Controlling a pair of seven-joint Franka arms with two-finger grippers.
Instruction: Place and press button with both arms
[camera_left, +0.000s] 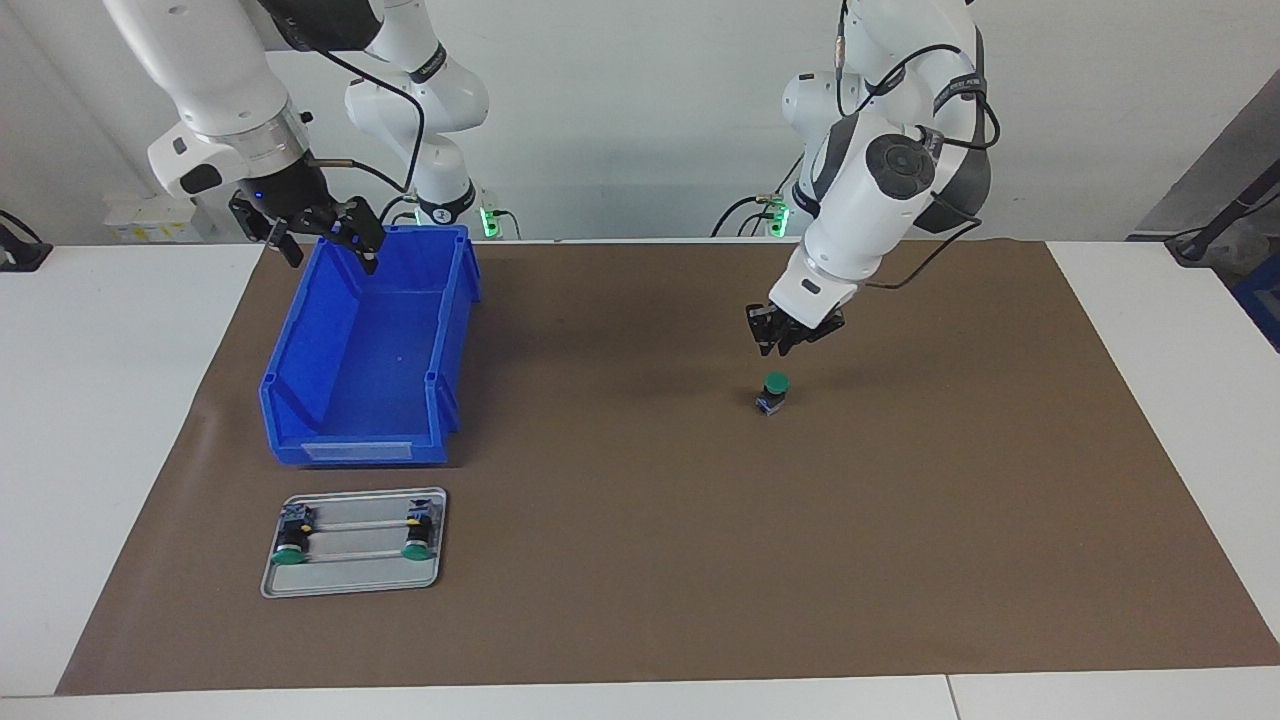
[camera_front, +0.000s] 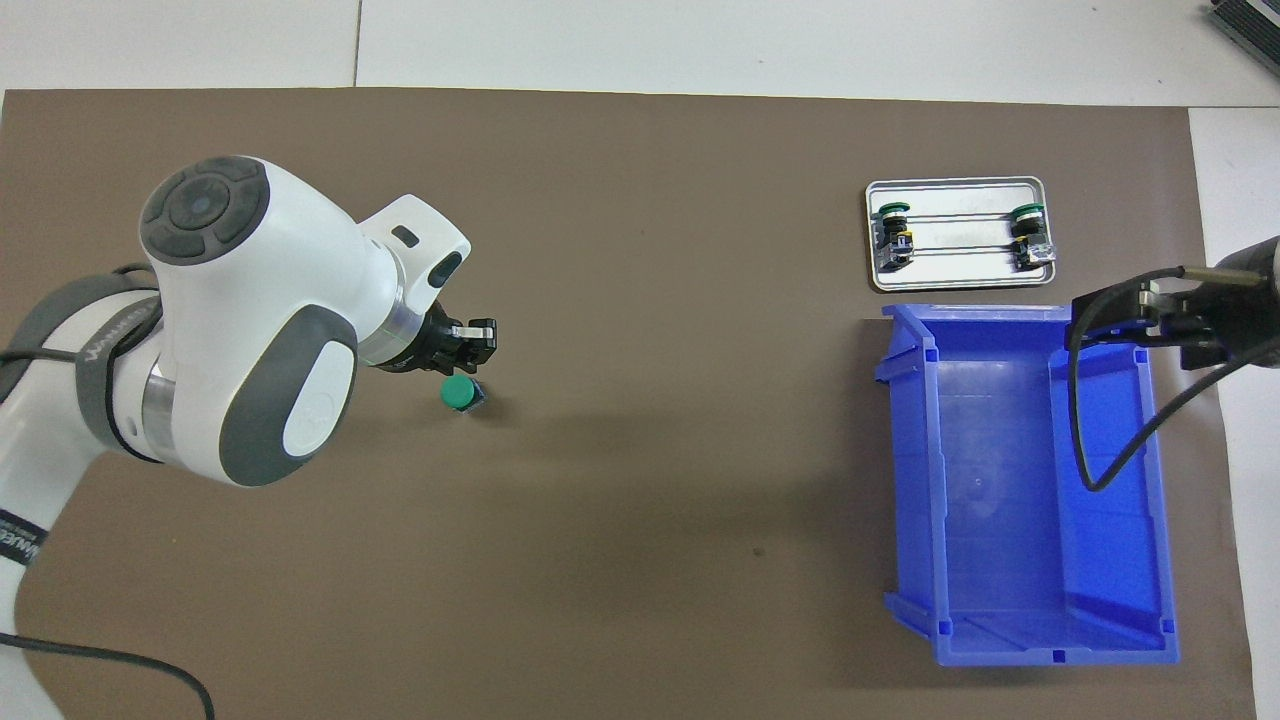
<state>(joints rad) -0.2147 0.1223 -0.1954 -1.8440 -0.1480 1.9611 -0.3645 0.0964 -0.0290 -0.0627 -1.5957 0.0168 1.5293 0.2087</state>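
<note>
The button (camera_left: 773, 391) (camera_front: 461, 393) stands upright on the brown mat toward the left arm's end of the table, green cap up. My left gripper (camera_left: 779, 345) (camera_front: 478, 338) hangs just above it with a small gap, its fingertips a little apart and nothing between them. My right gripper (camera_left: 326, 240) (camera_front: 1125, 312) hovers open and empty over the blue bin's end nearest the tray, where the right arm waits.
An empty blue bin (camera_left: 300, 350) (camera_front: 910, 480) sits toward the right arm's end. Farther from the robots than the bin lies a metal tray (camera_left: 356, 582) (camera_front: 955, 282) holding two green-capped buttons. A brown mat (camera_left: 640, 520) covers the table's middle.
</note>
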